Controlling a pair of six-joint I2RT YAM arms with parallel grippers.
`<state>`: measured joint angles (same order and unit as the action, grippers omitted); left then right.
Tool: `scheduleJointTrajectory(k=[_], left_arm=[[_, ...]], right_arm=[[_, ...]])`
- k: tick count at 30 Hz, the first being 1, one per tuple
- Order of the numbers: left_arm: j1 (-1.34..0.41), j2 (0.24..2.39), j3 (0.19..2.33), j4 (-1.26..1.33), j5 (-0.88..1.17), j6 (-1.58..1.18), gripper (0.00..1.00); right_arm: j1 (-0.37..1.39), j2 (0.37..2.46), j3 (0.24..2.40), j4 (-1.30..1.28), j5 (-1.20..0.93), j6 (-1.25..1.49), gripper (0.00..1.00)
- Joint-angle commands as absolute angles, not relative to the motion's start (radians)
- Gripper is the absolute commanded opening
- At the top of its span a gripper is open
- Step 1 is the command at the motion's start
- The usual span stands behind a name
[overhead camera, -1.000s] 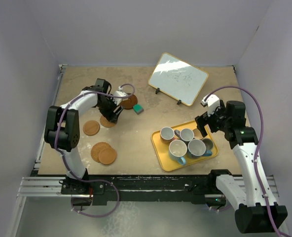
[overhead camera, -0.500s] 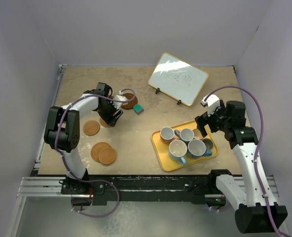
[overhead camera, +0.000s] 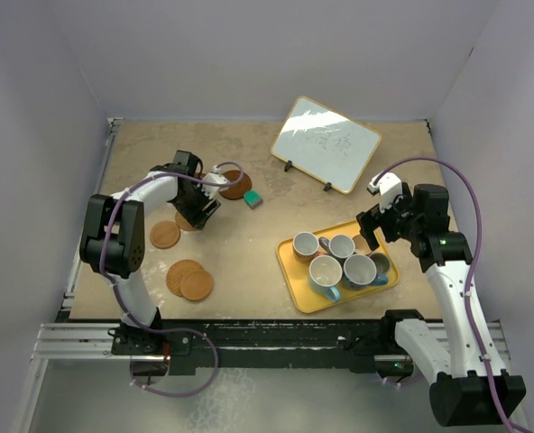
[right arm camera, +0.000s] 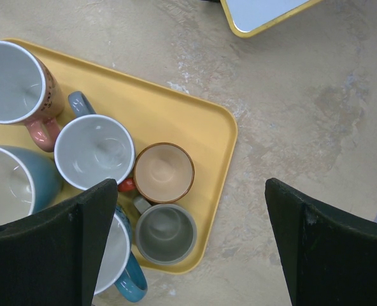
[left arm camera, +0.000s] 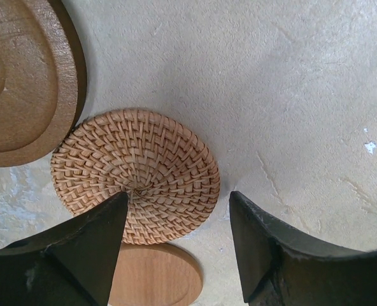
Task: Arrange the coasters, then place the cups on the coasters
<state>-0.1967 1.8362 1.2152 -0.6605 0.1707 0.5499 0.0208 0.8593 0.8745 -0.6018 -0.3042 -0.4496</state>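
From above, the left end effector (overhead camera: 200, 210) hangs low over the left half of the worktop (overhead camera: 249, 244) with its jaws apart, and a coaster shows partly from under it. A tan coaster (overhead camera: 165, 234) lies just lower left of it, two overlapping coasters (overhead camera: 183, 273) sit nearer the bottom edge, and a dark coaster (overhead camera: 236, 186) lies to its upper right beside a teal block (overhead camera: 253, 199). A whiteboard (overhead camera: 326, 155) stands propped at upper centre. At right, the yellow tray (overhead camera: 296, 290) holds the cups (overhead camera: 326, 271) clustered together, and the right end effector (overhead camera: 381, 222) hovers over the tray's upper right corner. In the left wrist view, a woven coaster (left arm camera: 135, 173) lies flat at centre. The open fingers (left arm camera: 80, 248) stand on either side of its lower edge and grip nothing. A dark wooden coaster (left arm camera: 23, 76) fills the upper left just beside it, and a pale wooden coaster (left arm camera: 153, 275) shows at the bottom. In the right wrist view, the fingers (right arm camera: 328, 242) are spread wide and empty above the tray. There a pink cup (right arm camera: 10, 83), a grey-handled cup (right arm camera: 94, 152), a small orange cup (right arm camera: 163, 172), a small grey cup (right arm camera: 166, 233) and two blue cups (right arm camera: 10, 185) stand upright, packed close together.
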Motion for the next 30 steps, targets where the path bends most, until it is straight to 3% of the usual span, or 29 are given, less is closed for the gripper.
scheduleJointTrajectory(k=[1, 18, 30], left_arm=[[-0.187, 1.815, 1.229, -0.649, 0.174, 0.533, 0.62], [-0.191, 1.945, 1.377, -0.634, 0.228, 0.500, 0.61], [-0.238, 1.829, 1.398, -0.620, 0.340, 0.507, 0.63]], right_arm=[[0.026, 0.854, 0.875, -0.611, -0.311, -0.462, 1.00], [0.026, 0.860, 0.875, -0.611, -0.309, -0.465, 1.00], [0.026, 0.868, 0.873, -0.613, -0.306, -0.470, 1.00]])
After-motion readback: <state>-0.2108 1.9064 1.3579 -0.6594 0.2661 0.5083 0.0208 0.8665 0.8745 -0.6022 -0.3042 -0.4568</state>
